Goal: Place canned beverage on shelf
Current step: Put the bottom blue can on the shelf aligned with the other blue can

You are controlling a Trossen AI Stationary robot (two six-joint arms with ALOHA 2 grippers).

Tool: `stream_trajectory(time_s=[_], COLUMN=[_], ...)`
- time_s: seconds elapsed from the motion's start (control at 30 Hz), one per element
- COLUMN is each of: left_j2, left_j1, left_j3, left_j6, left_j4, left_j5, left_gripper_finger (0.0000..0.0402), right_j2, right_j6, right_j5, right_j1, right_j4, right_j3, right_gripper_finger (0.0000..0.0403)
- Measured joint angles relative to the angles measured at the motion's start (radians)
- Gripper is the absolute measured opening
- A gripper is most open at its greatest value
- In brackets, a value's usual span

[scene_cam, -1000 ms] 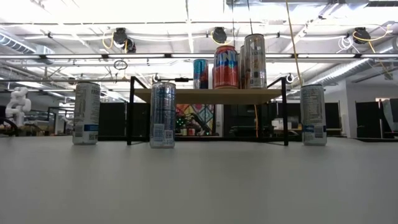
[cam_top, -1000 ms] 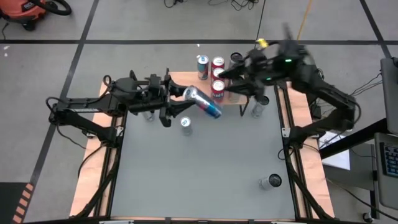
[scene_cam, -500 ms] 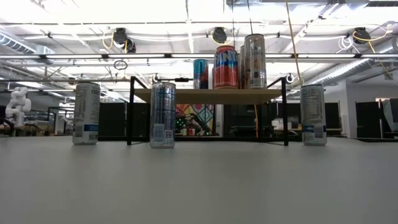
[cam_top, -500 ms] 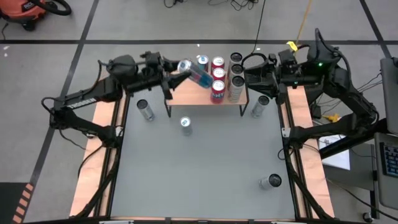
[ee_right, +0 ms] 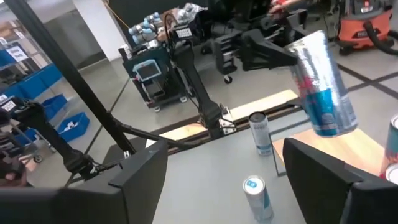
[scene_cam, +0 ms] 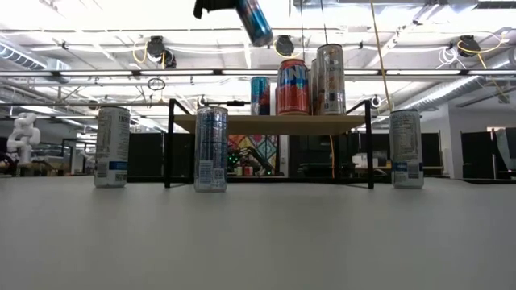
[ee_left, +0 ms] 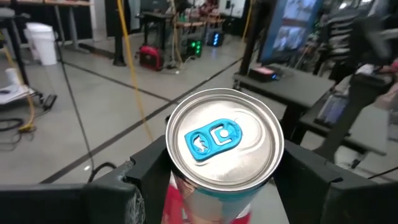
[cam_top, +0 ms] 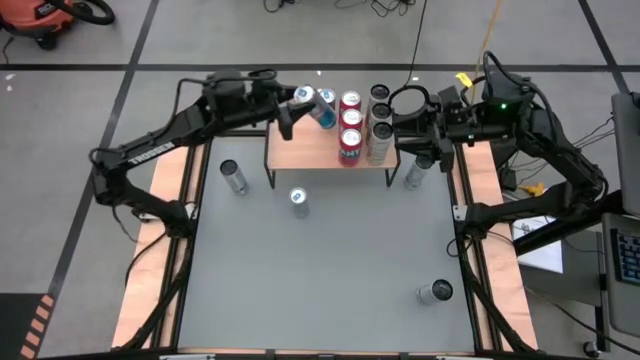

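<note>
L gripper (cam_top: 292, 110) clamps a tilted blue/silver can (cam_top: 312, 105) above the shelf (cam_top: 310, 150), over its back-left part. R gripper (cam_top: 432, 125) waits by the shelf's right end, fingers apart, holding nothing. Risk: can is still well above the blue can (cam_top: 327, 98) already there; lowering at this tilt could topple it.

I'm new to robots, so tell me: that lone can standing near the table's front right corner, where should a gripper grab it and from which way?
Probably around the middle of its round side wall, coming straight down over it. The lone can stands upright with its lid up, and nothing stands close to it, so fingers could drop on either side of the body. The right gripper is the nearer one, now by the shelf.
</note>
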Motion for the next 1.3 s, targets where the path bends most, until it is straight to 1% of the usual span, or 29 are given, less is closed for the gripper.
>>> stream_trajectory(time_s=[0.3, 0.5, 0.83, 1.0, 1.3], left_j2=[0.077, 0.107, 0.159, 0.183, 0.224], left_j1=[0.001, 0.001, -0.004, -0.007, -0.007], left_j3=[0.0, 0.0, 0.0, 0.0, 0.0], left_j6=[0.071, 0.127, 0.126, 0.123, 0.115], left_j4=[-0.015, -0.059, -0.078, -0.078, -0.085], left_j5=[-0.03, -0.107, -0.112, -0.158, -0.181], left_gripper_finger=[0.0234, 0.0234, 0.0234, 0.0234, 0.0234], right_j2=[0.001, 0.001, 0.001, 0.001, 0.001], right_j6=[0.0, 0.001, 0.019, 0.02, 0.02], right_j5=[0.0, 0.027, 0.029, 0.029, 0.029], right_j1=[0.0, 0.0, 0.0, 0.0, 0.0], right_j4=[-0.02, -0.021, -0.048, -0.048, -0.063], right_j3=[0.0, 0.0, 0.0, 0.0, 0.0], right_gripper_finger=[0.0276, 0.0276, 0.0276, 0.0276, 0.0276])
